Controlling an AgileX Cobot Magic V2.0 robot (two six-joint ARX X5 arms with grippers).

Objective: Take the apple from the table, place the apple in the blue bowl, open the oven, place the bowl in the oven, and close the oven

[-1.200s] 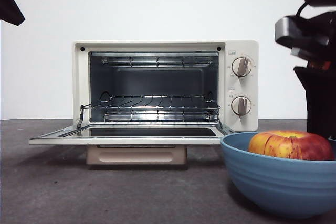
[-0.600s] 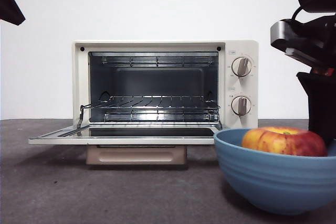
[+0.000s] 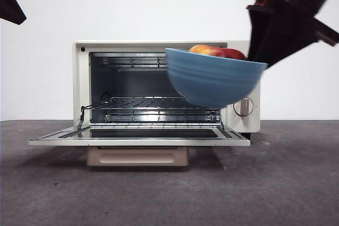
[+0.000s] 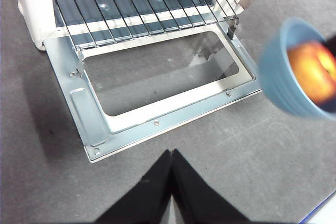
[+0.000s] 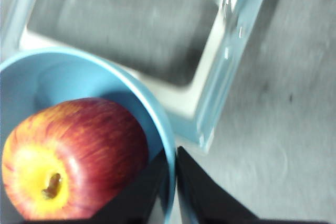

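One bowl [image 5: 157, 124] rim between end-effector [image 5: 172, 169] jaws

We see the blue bowl [image 3: 213, 83] tilted in mid-air before the oven [image 3: 159, 86], holding the red-and-yellow apple [image 5: 73, 158]. The cream oven stands on the dark grey table [image 3: 275, 183], its door [image 3: 139, 136] lying flat open.

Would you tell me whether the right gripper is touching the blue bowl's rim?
Touching. The right wrist view shows the right gripper with its jaws closed on the blue bowl rim, one inside beside the apple.
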